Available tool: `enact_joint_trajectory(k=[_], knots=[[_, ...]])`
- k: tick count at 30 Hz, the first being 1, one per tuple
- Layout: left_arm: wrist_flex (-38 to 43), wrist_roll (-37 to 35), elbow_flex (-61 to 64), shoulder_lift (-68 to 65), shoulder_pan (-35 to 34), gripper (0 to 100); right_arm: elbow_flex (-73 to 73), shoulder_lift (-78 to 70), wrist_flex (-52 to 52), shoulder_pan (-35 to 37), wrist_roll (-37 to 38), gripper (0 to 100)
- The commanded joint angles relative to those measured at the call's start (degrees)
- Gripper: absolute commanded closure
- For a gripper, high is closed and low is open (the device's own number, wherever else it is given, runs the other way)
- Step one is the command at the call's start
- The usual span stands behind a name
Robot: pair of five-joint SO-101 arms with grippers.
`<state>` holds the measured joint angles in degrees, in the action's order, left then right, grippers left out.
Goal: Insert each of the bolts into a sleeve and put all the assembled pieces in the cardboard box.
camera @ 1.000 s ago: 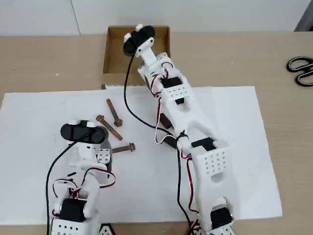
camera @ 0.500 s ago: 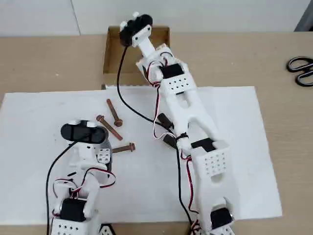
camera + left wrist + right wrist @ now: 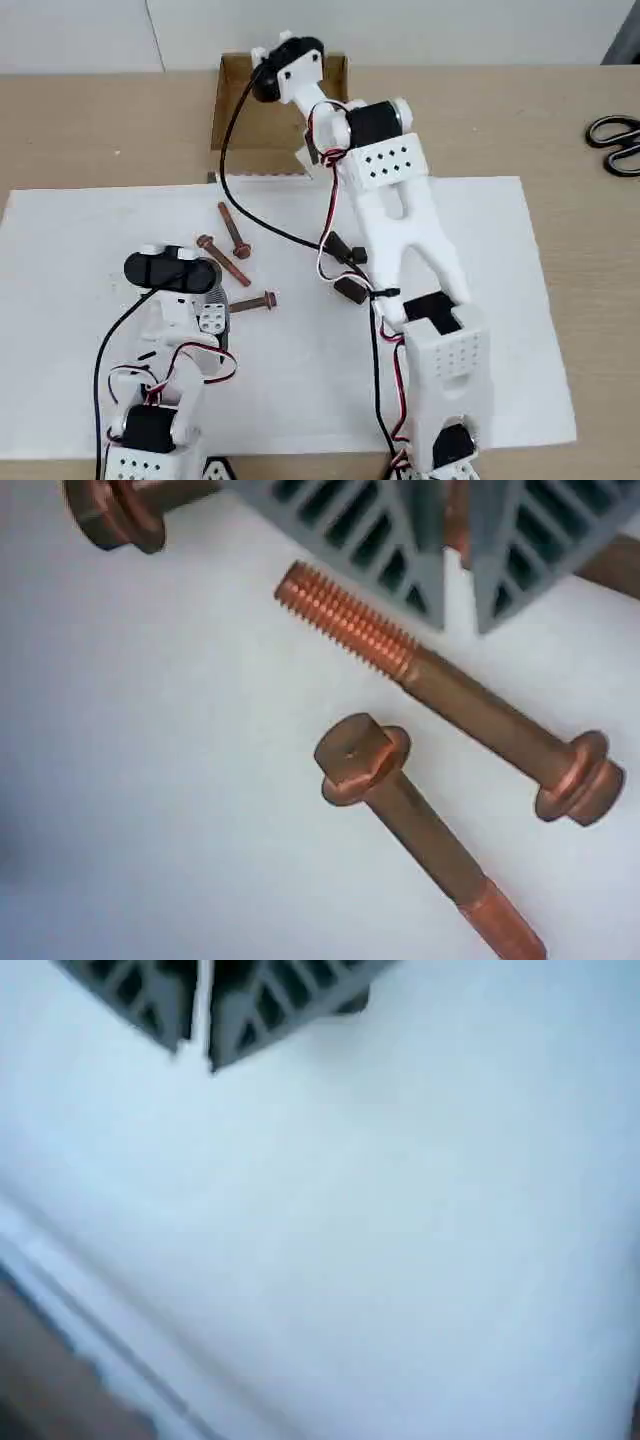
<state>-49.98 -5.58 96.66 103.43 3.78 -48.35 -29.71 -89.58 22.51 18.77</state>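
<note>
White sheet: left tool closed, above bolts; right tool seemingly closed too, beside cardboard box.

Four copper-coloured metal bolts lie close together on a white paper sheet covering a tan wooden table. The white left arm sits just beside them. The white right arm stretches over the open brown cardboard box. Black-handled scissors lie far off.
</note>
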Motion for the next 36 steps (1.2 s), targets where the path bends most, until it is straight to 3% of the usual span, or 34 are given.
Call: enact_joint_trajectory(k=[1, 6, 11, 15, 22, 28, 36], knots=[[0.0, 0.1, -0.3, 0.4, -1.1, 99, -2.5, 4.6, -6.5, 0.1, 0.1, 99.5], [0.0, 0.1, -0.3, 0.4, -1.6, 99, 1.5, 8.2, -7.3, 0.1, 0.0, 99.5], [0.0, 0.1, -0.3, 0.4, -1.6, 99, 15.5, 15.2, -7.2, 1.5, -0.5, 99.1], [0.0, 0.1, -0.3, 0.4, -1.6, 99, 22.9, 18.3, -6.6, 2.1, -2.7, 94.1], [0.0, 0.1, -0.3, 0.4, -1.6, 99, 23.2, 13.7, -6.0, 2.0, -1.8, 93.0], [0.0, 0.1, -0.3, 0.4, -1.6, 99, 23.2, 7.4, -3.3, 2.0, -1.0, 85.3], [0.0, 0.1, -0.3, 0.4, -1.6, 99, 23.2, 3.3, 0.7, 2.1, 1.8, 85.0]])
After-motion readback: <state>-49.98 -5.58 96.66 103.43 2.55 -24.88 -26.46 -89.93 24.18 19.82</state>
